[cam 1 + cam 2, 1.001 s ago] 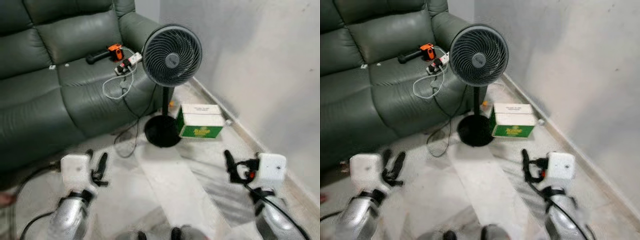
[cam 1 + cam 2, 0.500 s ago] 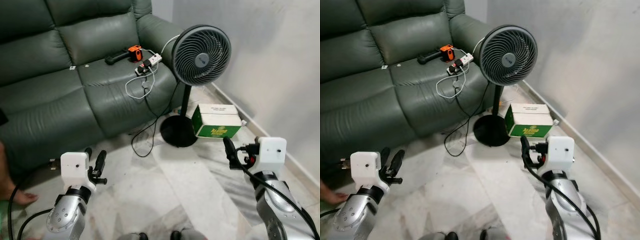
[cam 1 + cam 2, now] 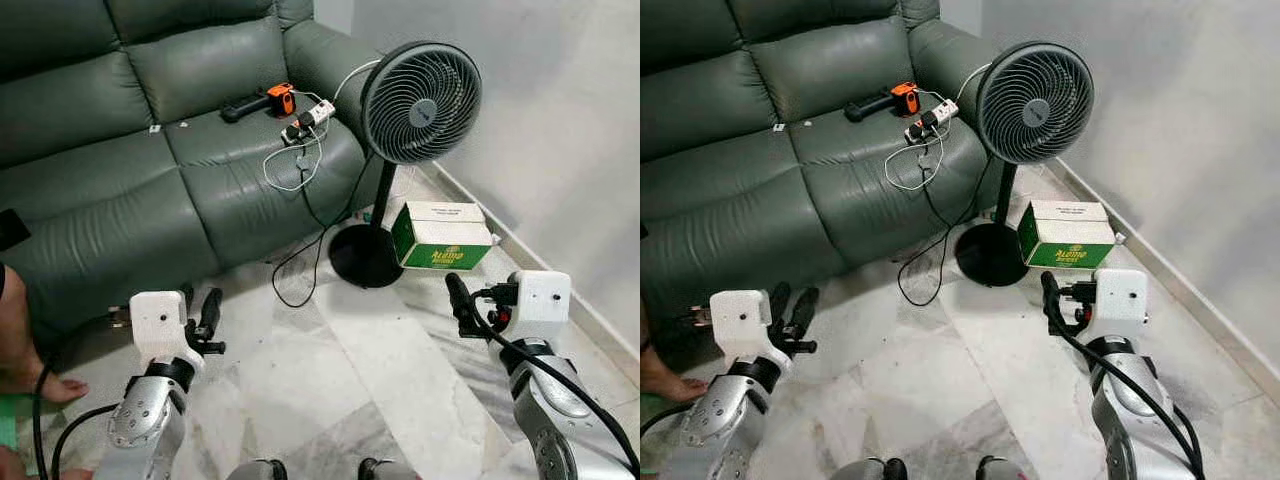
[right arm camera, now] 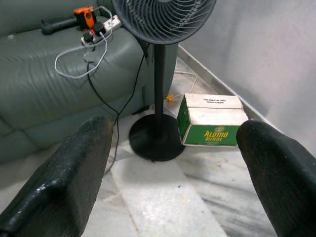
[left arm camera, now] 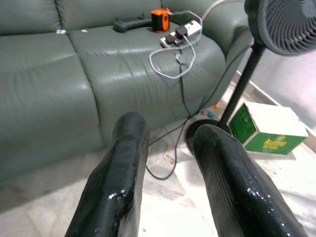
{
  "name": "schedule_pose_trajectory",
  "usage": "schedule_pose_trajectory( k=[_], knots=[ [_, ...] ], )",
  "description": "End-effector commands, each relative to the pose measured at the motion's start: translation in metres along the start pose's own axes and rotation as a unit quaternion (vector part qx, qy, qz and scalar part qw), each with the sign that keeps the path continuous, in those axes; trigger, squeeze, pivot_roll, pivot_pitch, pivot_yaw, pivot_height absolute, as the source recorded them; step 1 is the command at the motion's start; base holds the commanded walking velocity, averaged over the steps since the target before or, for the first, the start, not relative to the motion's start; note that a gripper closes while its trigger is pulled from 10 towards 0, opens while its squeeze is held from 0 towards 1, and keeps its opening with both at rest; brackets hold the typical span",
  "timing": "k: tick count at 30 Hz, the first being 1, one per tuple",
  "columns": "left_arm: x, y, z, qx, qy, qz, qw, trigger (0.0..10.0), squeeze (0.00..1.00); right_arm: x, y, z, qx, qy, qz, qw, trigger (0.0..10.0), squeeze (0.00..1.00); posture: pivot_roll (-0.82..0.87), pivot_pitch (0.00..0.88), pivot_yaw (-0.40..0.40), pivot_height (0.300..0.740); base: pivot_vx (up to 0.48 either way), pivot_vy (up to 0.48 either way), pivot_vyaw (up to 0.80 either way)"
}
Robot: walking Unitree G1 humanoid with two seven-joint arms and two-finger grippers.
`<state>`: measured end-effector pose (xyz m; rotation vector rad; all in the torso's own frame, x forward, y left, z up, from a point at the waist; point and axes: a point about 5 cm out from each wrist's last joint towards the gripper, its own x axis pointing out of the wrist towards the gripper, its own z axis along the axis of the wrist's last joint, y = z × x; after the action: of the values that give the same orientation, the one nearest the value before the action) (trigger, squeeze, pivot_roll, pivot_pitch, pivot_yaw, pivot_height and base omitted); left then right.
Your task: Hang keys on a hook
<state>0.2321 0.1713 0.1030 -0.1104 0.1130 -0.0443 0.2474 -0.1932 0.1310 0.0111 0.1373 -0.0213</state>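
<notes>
The robot is standing on a marble floor (image 3: 340,360) facing a green leather sofa (image 3: 150,160). Both arms are being held forward at waist height. The left gripper (image 3: 198,318) is sitting at 8 o'clock in the head view, its jaws a little apart with nothing between them, as the left wrist view confirms. The right gripper (image 3: 458,303) is sitting at 4 o'clock, its jaws wide apart and likewise empty.

No keys and no hook are presenting themselves anywhere in these views; their location cannot be stated. The task appears to be at the searching or travelling stage.

On the sofa seat at 12 o'clock an orange-and-black tool (image 3: 262,101) is lying beside a white power strip (image 3: 308,115) with a looped white cable (image 3: 288,165). A black pedestal fan (image 3: 420,88) is standing at 1 o'clock, with a green and white carton (image 3: 440,236) just beside its base. A person's bare foot (image 3: 35,375) is resting on the floor at 9 o'clock.

As a judgement: keys are likely to be light, rigid, loose and jangling, slippery in smooth jaws. Taking hold on the ring or on a flat key bow would probably leave the ring free for the hook.
</notes>
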Motion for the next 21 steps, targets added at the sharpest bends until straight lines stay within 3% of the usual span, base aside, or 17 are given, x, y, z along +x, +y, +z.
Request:
schedule_pose_trajectory(
  k=[1,11,21],
  knots=[
    [-0.0007,-0.0016,0.0007,0.000,0.002,-0.006,1.000,10.0,0.00,-0.0014,-0.0018,-0.0017,-0.005,0.007,-0.003,1.000,10.0,0.00,-0.08,0.191,0.010,0.740,0.000,0.000,-0.73],
    [0.0067,0.0054,-0.0042,-0.026,0.024,0.019,0.999,10.0,0.00,0.0004,0.0047,-0.0019,-0.010,0.008,0.001,1.000,10.0,0.00,-0.08,0.196,0.008,0.740,0.000,0.000,-0.68],
    [0.0088,0.0015,-0.0002,-0.009,0.023,0.001,1.000,10.0,0.00,-0.0015,0.0046,-0.0035,-0.007,0.006,-0.001,1.000,10.0,0.00,-0.08,0.199,0.010,0.740,0.000,0.000,-0.68]
  ],
)
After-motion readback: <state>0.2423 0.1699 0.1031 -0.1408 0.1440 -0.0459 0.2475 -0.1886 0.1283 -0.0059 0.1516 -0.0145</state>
